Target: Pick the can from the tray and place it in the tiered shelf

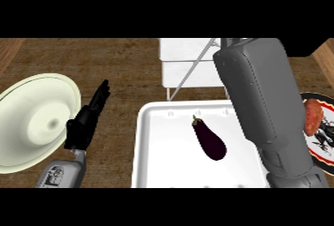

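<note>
Closest to me, at the bottom edge, are the two grey forearms. The right forearm (261, 101) is the big one. It runs up from the lower right corner, across the right side of the white tray (141, 145), and ends by the white shelf (186, 62) at the top. The right hand is past the edge of what I can see, so I cannot tell whether its fingers are apart or clamped on anything.

The left hand (85, 123) rests to the left of the tray, beside a large cream plate (36, 123), with its fingers straight, close together and pointing up. It holds nothing.

I cannot find the can. The tray shows only a dark purple eggplant (210, 139) lying on its floor, though the forearm covers the right strip of it. With the arm stretched out to the shelf, my guess is that the can is up there in the hidden hand, or already set down. That is a judgement, not something I can see.

There are a few ways this could go wrong from here. If the can is let go while it is off level or only partly over a tier, it could tip and roll off the shelf. The shelf's thin grey struts are close to the wrist, so a careless move could catch one and shake the whole shelf. On the way back, the forearm passes over the tray and close by the plate with the reddish food (313, 117) on the right. A low or wide pull could knock the eggplant or that plate.
</note>
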